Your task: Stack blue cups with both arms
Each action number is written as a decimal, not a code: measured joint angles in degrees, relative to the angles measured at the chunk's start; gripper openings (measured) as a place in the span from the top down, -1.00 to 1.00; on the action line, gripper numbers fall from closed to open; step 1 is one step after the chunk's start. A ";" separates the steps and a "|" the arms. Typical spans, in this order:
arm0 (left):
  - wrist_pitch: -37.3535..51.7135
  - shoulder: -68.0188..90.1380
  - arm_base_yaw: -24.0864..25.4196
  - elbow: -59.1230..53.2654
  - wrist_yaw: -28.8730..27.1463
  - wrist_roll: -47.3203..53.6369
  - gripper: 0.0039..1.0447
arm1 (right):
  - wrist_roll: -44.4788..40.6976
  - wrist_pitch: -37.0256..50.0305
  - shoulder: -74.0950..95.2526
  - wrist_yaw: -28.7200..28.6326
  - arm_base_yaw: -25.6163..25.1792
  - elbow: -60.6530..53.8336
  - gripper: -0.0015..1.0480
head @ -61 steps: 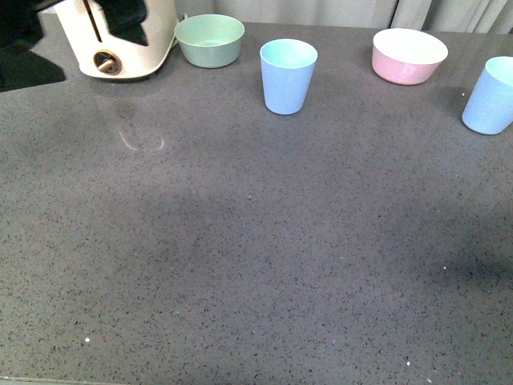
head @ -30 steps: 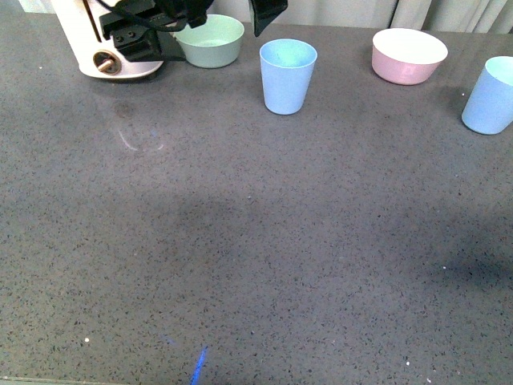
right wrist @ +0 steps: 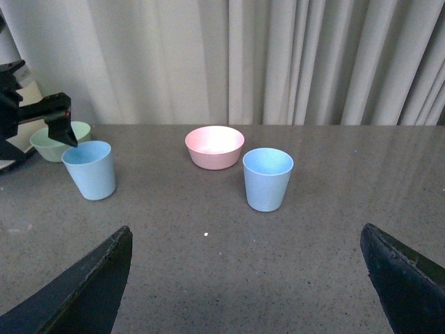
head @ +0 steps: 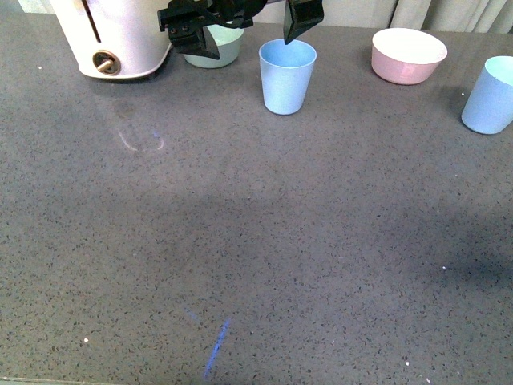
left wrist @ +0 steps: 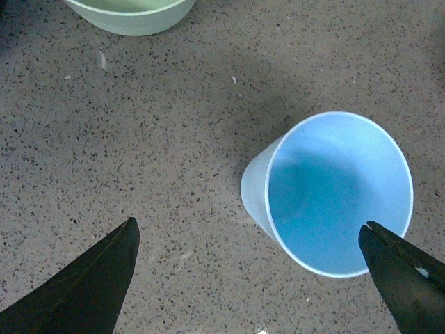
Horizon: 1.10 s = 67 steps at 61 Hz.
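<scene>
Right blue cup [head: 489, 96] clipped at edge; green bowl [head: 231, 46] mostly hidden, probably behind left fingers [head: 192, 32].

The left hand [head: 250, 42] was stretched far forward, tilted downward, its two black jaws spread wide with the tips pointing down. The right hand [right wrist: 247, 292] sat low and roughly level, facing forward, jaws likewise wide apart and empty.

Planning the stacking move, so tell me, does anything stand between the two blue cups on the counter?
Only the pink bowl comes near: it sits between the left cup and right cup sideways, but farther back, off the direct line.
</scene>
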 joint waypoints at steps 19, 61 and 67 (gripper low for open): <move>-6.88 7.48 -0.68 11.34 -1.14 -0.15 -0.84 | 0.00 0.00 -0.02 0.00 0.00 0.00 -0.83; -9.81 5.95 -3.69 8.07 -2.10 -6.16 0.97 | 0.00 0.00 0.00 0.00 0.00 0.00 -0.83; -9.57 2.34 -4.66 4.07 -3.04 -6.99 0.97 | 0.00 0.00 -0.02 0.00 0.00 0.00 -0.83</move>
